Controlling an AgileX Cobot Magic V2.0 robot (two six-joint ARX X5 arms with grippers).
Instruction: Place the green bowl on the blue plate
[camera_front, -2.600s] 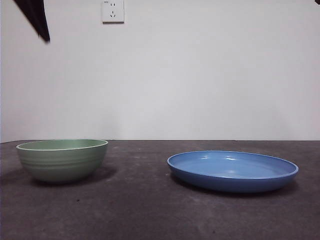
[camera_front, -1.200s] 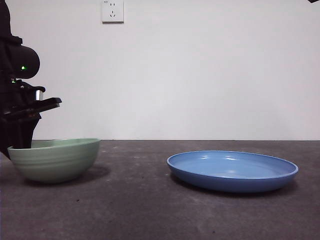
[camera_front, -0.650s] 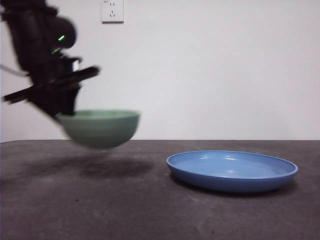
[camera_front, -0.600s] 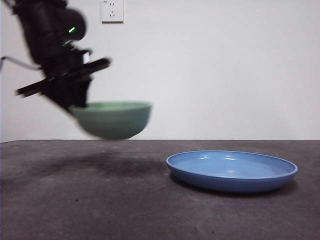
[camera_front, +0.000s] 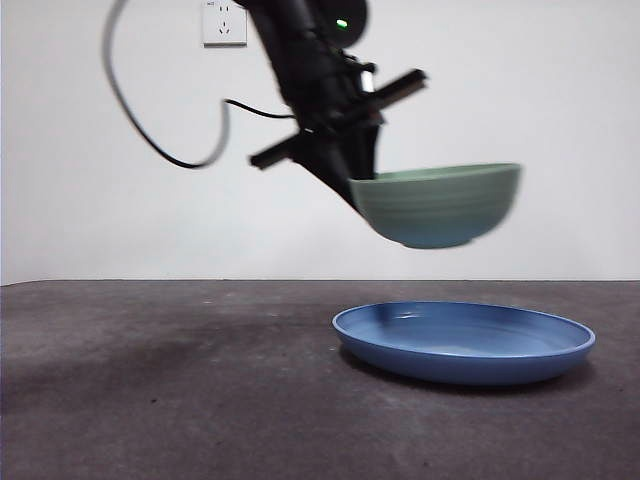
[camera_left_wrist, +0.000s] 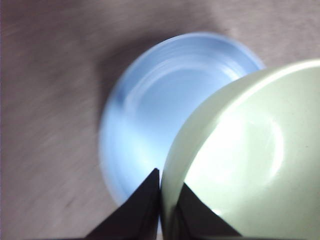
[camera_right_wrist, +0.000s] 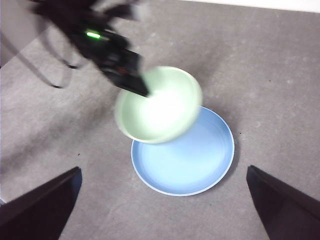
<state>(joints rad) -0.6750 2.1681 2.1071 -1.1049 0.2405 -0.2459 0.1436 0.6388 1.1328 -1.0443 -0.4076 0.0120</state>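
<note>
Bowl (camera_front: 438, 204) and plate (camera_front: 464, 343) were the pair that mattered: the green bowl hung in the air, above the blue plate and apart from it, its rim almost level. The left tool (camera_left_wrist: 161, 200) was clamped on the bowl's left rim, one jaw inside the wall and one outside. Seen from the right wrist, the bowl covered only one edge of the plate, not its middle. In my judgement the bowl needed to go further over the plate's centre, then straight down. The right tool (camera_right_wrist: 165, 210) waited with its jaws wide apart, high above the counter (camera_front: 160, 400).
</note>
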